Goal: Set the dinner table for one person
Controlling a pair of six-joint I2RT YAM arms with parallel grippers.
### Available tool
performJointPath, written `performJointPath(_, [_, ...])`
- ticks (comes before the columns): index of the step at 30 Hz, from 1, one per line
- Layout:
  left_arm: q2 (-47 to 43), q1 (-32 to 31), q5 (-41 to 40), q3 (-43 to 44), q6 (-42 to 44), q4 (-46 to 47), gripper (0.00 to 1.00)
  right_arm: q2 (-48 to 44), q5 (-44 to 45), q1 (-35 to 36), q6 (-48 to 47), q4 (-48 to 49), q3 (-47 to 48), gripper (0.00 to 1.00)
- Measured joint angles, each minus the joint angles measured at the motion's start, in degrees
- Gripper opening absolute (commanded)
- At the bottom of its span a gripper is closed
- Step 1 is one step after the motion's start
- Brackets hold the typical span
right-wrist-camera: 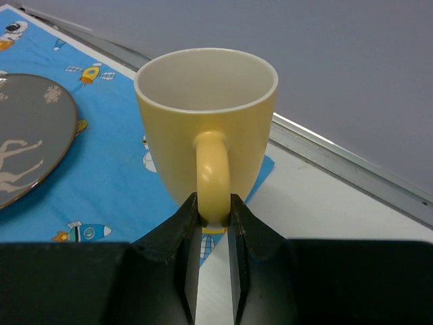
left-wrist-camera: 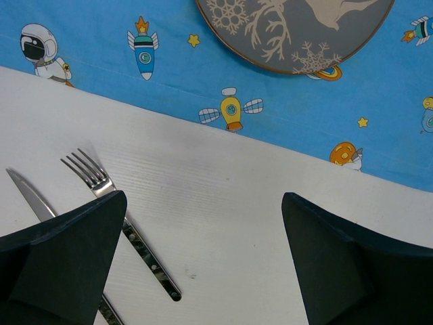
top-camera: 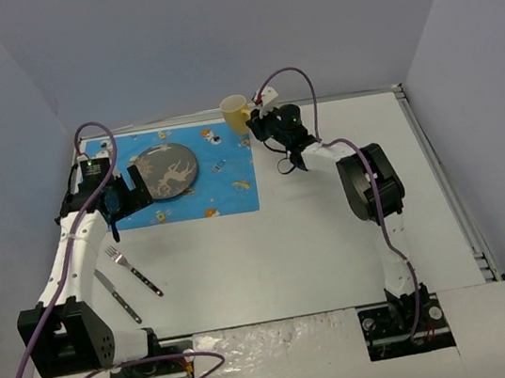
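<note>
White, lightly scuffed rectangular dinner table with a metal edge strip, inside plain grey walls.

Right gripper: jaws clamped on the handle of an upright pale yellow ceramic mug at the far right corner of a bright blue cartoon-print cloth mat; contact with the mat cannot be told. Left gripper: jaws spread wide, holding nothing, over bare tabletop by the mat's near edge. Round grey deer-pattern plate: on the mat. Steel fork and steel knife: side by side on the tabletop, off the mat.
</note>
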Motion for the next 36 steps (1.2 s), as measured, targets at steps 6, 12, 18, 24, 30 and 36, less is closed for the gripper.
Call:
performJointPath(6, [0.15, -1.60, -0.68, -0.01, 0.02, 0.00, 0.97, 5.05, 0.78, 0.11, 0.28, 1.78, 3.93, 0.00])
performJointPath(12, [1.09, -1.87, -1.14, -0.02, 0.02, -0.02, 0.97, 10.13, 1.39, 0.35, 0.82, 2.43, 9.50, 0.00])
performJointPath(18, [1.81, -2.15, -1.27, -0.02, 0.02, -0.04, 0.97, 12.53, 1.52, 0.65, 1.42, 2.64, 12.88, 0.00])
performJointPath(24, [1.86, -2.26, -1.27, -0.02, 0.02, -0.02, 0.97, 14.85, 1.50, 1.11, 1.94, 3.25, 16.06, 0.00])
performJointPath(30, [1.88, -2.30, -1.28, -0.02, 0.02, -0.03, 0.97, 18.62, 1.56, 1.41, 2.62, 3.58, 18.62, 0.00])
performJointPath(36, [1.88, -2.60, -1.29, -0.02, 0.04, -0.02, 0.97, 20.10, 1.77, 1.44, 3.02, 6.77, 18.12, 0.00])
